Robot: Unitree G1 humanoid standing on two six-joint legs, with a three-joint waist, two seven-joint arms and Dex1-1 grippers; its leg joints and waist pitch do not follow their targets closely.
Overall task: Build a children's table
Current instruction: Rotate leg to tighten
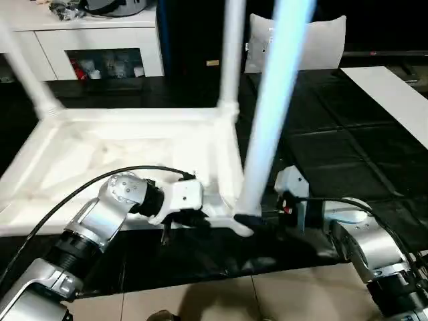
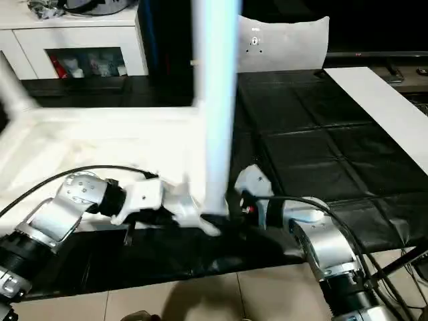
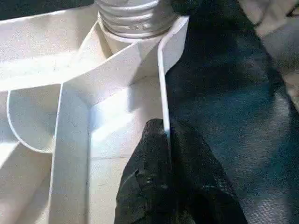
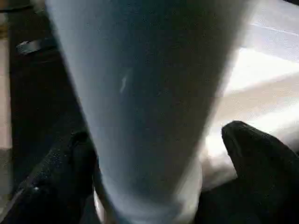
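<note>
Left pincer clamps the thin side wall of the table top at its near right corner, black fingers pinched shut on either side of the rim, as the left wrist view shows. Right pincer is open around the base of a leg, one black finger on each side of the tube in the right wrist view. That leg stands nearly upright at the same near corner, its long axis running from the corner socket up out of the top of the frame, leaning slightly toward the robot's right. The table top lies upside down, ribbed underside up, on a black mat, its long axis running left to right across the view. Two more legs already rise from it: one at the far right corner, upright, and one at the far left corner, tilted. Beyond stand a white cabinet and a pale pillow bearing a small mark too small to read.
</note>
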